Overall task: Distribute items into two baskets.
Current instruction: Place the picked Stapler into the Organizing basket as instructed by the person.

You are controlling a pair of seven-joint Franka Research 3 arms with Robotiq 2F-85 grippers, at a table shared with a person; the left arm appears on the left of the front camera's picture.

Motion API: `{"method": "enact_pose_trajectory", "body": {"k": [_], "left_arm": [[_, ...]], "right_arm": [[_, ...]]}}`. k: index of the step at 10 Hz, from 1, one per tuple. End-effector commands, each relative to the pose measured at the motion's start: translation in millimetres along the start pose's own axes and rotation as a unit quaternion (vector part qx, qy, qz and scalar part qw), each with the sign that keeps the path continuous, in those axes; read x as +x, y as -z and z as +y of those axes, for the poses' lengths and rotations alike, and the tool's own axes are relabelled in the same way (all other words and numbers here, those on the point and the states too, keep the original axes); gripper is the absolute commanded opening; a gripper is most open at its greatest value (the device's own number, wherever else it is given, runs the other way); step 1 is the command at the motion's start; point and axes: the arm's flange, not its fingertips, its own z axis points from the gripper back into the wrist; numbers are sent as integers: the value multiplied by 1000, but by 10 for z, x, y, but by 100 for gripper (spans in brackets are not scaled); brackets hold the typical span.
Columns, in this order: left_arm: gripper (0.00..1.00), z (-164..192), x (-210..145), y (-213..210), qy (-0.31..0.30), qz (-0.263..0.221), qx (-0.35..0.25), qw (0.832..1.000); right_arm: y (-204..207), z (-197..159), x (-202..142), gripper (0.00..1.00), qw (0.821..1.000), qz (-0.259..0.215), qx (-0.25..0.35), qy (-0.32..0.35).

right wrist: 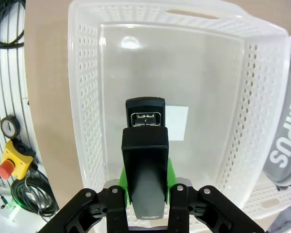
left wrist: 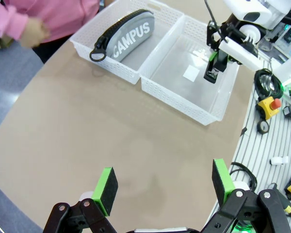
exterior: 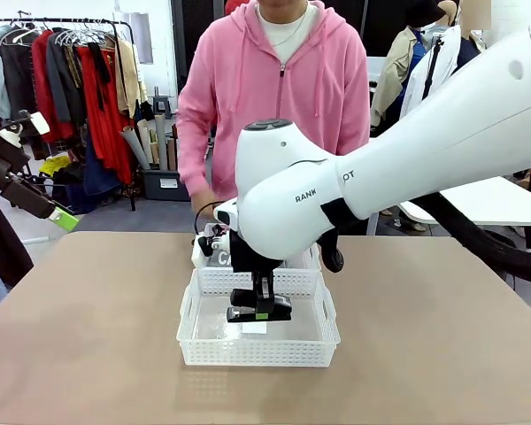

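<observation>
Stapler (right wrist: 144, 160) was clamped lengthwise between the green pads of the right pincer (right wrist: 145, 187), nose pointing ahead, and it hung inside the near basket (exterior: 203, 350), above the floor and over the small white label (right wrist: 174, 123) there. It did not touch the floor. The left pincer (left wrist: 162, 187) stood wide open and empty over bare desk (left wrist: 87, 145), well apart from that basket.

Just beyond the near basket, wall touching wall, stood the second basket (left wrist: 82, 41), and the grey pouch (left wrist: 128, 35) lay in it, its black cord trailing toward one end. A person's hand (left wrist: 33, 31) was close to that far basket's outer side.

Risks, as I judged them from this position:

- A release from height could have let the stapler bounce or tip onto its side, since it was held by its rear part with the nose unsupported.
- The bulky right arm sat low over the near basket; a careless lift could have caught a lattice wall and dragged the light basket, shoving its neighbour along too.
- A sideways drift toward the shared wall could have dropped the stapler in with the pouch, leaving one basket unfilled.
- The person's hand being near the far basket, any reach past the near one risked contact.
</observation>
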Motion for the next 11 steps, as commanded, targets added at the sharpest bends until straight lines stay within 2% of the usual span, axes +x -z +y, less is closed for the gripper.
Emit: {"method": "enact_pose_trajectory", "body": {"k": [1,6,10,11], "left_arm": [[100,-13,-7,-11,-6,6,-1,1000],[100,-13,-7,-11,-6,6,-1,1000],[100,-13,-7,-11,-6,6,-1,1000],[100,-13,-7,-11,-6,6,-1,1000]], "right_arm": [[112,28,-23,0,1000,3,-15,-19],[493,-2,-76,0,1000,-15,-7,-15],[567,-47,-94,0,1000,-16,-1,-12],[560,-53,-100,11,1000,-14,5,-10]]}}
